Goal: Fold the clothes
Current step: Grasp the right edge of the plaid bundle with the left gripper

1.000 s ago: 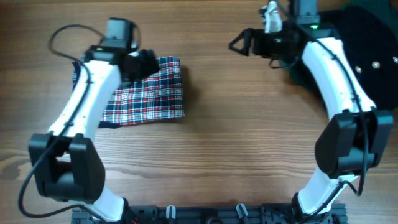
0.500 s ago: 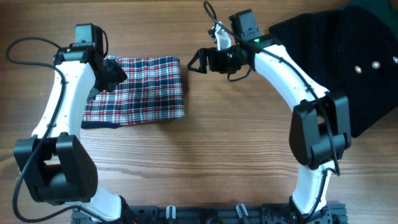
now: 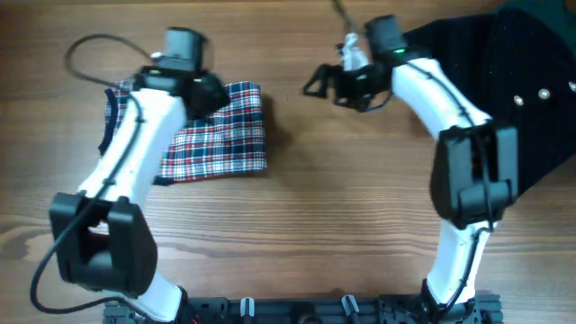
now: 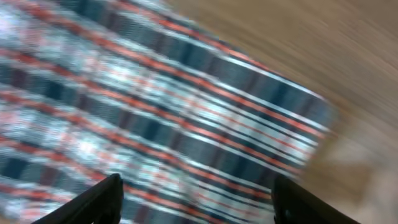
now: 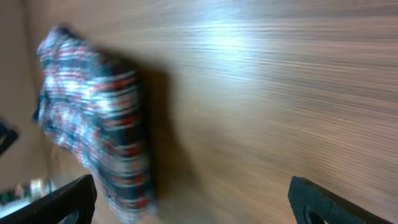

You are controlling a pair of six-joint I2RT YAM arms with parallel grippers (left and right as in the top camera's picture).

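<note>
In the upper left, our plaid garment (image 3: 225,135) lies folded on the desk (image 3: 360,207), long side across. Our left gripper (image 3: 205,92) hangs open over its top edge; our right gripper (image 3: 317,83), also open, sits farther right.

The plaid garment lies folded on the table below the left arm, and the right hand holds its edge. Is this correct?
Not quite. The right hand holds nothing: it is open over bare wood, apart from the plaid garment, as the right wrist view shows. The garment does lie folded on the table below the left arm.
</note>
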